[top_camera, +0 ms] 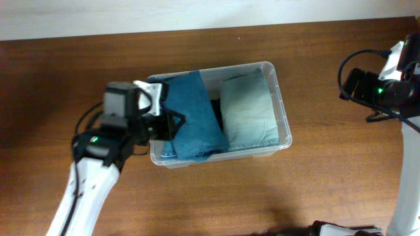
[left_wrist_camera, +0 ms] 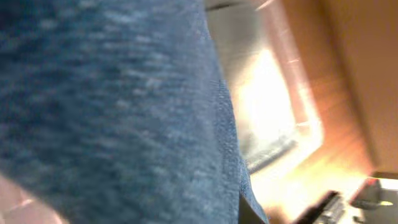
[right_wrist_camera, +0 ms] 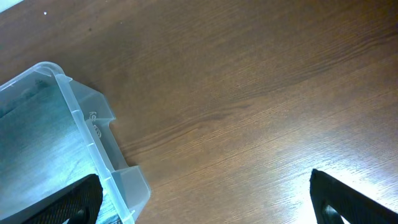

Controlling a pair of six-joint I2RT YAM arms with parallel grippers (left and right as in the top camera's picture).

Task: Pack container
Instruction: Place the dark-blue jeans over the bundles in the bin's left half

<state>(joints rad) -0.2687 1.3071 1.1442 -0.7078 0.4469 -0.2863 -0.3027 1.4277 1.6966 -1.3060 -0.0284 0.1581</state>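
1. Brown wooden tabletop point(top_camera: 65, 65), with a strip of pale wall point(top_camera: 131, 13) along its far edge.
2. Container point(top_camera: 283, 111): clear plastic, standing flat near the middle of the tabletop, open at the top.
3. Contents, left half: one folded dark blue cloth point(top_camera: 193, 111). It lies slightly askew, and one corner rides up towards the near wall.
4. Contents, right half: one folded pale green-blue cloth point(top_camera: 248, 111), lying flat and square to the wall. A dark strip shows between the two cloths, and I cannot tell what it is.
5. Loose goods outside the container: none in view.
6. Progress, as judged: packing looks nearly finished. What appears to be left is pressing the blue cloth level and drawing the arm clear.
7. Left fingers point(top_camera: 172, 123): at the container's left end, down against the dark blue cloth. The wrist view is filled with blurred blue fabric, so I cannot tell how wide they stand or whether they grip it.
8. Right fingers point(right_wrist_camera: 351, 199): spread wide with nothing between them, over bare tabletop just off the container's right end.
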